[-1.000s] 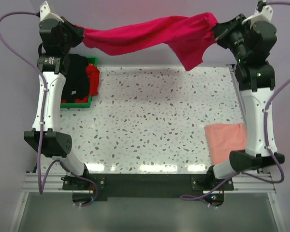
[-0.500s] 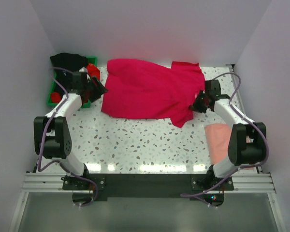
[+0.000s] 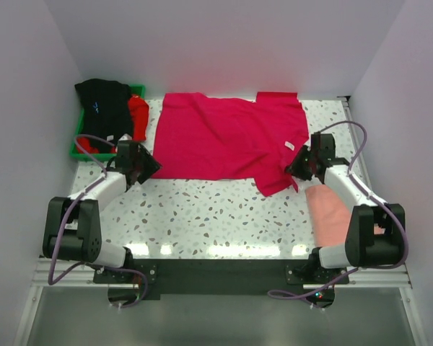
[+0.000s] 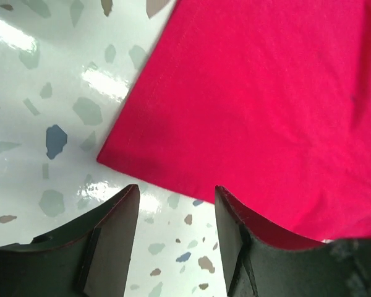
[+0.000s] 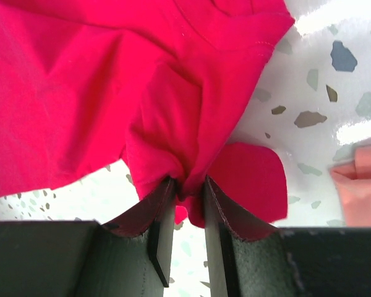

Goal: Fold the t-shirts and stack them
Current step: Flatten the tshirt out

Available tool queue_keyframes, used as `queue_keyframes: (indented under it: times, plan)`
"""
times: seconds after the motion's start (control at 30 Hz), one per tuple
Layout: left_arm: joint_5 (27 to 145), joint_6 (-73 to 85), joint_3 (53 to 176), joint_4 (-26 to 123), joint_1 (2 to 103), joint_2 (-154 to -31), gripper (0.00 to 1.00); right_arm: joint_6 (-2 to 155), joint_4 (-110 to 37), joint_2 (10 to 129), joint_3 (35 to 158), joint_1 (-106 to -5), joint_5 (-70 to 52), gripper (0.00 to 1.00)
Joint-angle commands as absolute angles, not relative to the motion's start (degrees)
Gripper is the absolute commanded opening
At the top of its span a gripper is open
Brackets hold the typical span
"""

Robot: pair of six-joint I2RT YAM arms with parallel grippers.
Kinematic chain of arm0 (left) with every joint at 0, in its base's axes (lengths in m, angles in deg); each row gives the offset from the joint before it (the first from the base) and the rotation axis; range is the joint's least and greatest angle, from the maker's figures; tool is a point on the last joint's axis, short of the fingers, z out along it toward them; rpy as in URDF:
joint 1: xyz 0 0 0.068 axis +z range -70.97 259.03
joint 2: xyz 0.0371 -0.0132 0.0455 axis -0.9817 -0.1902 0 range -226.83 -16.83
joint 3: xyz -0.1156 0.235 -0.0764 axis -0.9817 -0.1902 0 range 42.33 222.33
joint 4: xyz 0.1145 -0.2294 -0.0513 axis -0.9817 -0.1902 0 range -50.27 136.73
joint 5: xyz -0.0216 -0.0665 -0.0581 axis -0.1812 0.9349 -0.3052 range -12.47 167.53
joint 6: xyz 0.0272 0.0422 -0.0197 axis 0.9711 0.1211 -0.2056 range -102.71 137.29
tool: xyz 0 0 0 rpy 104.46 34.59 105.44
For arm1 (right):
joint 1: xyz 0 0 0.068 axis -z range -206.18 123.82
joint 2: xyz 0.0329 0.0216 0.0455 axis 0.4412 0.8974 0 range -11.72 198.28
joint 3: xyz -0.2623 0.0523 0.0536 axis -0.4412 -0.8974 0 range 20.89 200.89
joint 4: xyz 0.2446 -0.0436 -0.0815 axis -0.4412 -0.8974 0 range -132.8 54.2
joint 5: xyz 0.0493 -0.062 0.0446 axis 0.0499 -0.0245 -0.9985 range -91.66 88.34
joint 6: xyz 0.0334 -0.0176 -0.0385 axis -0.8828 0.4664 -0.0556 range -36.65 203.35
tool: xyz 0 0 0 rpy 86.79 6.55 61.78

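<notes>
The crimson-pink t-shirt (image 3: 224,140) lies spread flat across the back of the table, its white neck label (image 3: 289,146) near the right edge. My left gripper (image 3: 146,167) stands open just off the shirt's near-left corner (image 4: 120,154), with only bare table between its fingers (image 4: 176,192). At the shirt's right side my right gripper (image 3: 294,167) has a bunched fold of the crimson cloth (image 5: 173,136) pinched between its narrowly parted fingers (image 5: 188,185). A folded salmon-pink t-shirt (image 3: 330,213) lies at the near right.
The green tray (image 3: 76,150) sits at the back left, holding a crumpled black t-shirt (image 3: 105,107) and a bright red one (image 3: 138,115). White walls close in the back and both sides. An edge of the salmon shirt (image 5: 362,185) shows right of the right fingers.
The crimson shirt, held stretched in the air a second ago, now lies flat on the table. Both arms came down and back toward me. The left gripper let go of its corner.
</notes>
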State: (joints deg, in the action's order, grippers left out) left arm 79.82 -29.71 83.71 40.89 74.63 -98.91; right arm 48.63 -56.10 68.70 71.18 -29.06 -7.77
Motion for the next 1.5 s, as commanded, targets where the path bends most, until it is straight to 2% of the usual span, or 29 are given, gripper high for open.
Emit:
queue_keyframes:
  times: [0.0,0.17,0.73,0.8,0.83,0.9,0.93,0.97,1.27,1.47]
  plan:
    - [73.3,-31.8,87.7,41.1,74.0,-100.9,0.54,49.6,-53.5,67.3,69.5,-29.1,-9.6,0.28]
    - [65.4,-34.0,86.2,39.3,72.6,-99.7,0.52,49.4,-53.3,66.1,68.5,-29.1,-10.5,0.28]
    - [60.9,-35.9,90.9,37.4,70.6,-111.5,0.53,49.7,-54.5,63.8,69.1,-29.1,-11.5,0.29]
    - [61.4,-35.6,90.8,37.9,70.5,-111.9,0.42,49.7,-54.7,63.3,69.1,-29.1,-11.3,0.29]
    - [61.6,-35.6,90.8,38.1,70.5,-112.1,0.3,49.7,-54.9,63.2,69.0,-29.1,-11.3,0.29]
    - [62.2,-35.3,90.4,38.0,70.5,-111.9,0.17,49.7,-55.2,62.5,69.0,-29.1,-11.1,0.29]
    - [62.2,-35.1,90.2,37.9,70.5,-111.4,0.05,49.8,-55.7,62.4,69.0,-29.1,-11.1,0.29]
    - [62.1,-35.0,90.1,37.5,70.5,-110.9,0.0,49.8,-55.9,61.9,69.1,-29.1,-11.0,0.29]
    - [59.5,-34.6,85.5,32.3,73.3,-97.1,0.0,50.7,-63.5,56.1,67.7,-28.1,-9.7,0.28]
    - [58.5,-32.9,82.1,27.8,75.1,-88.2,0.0,51.4,-70.1,47.3,63.6,-27.3,-10.3,0.28]
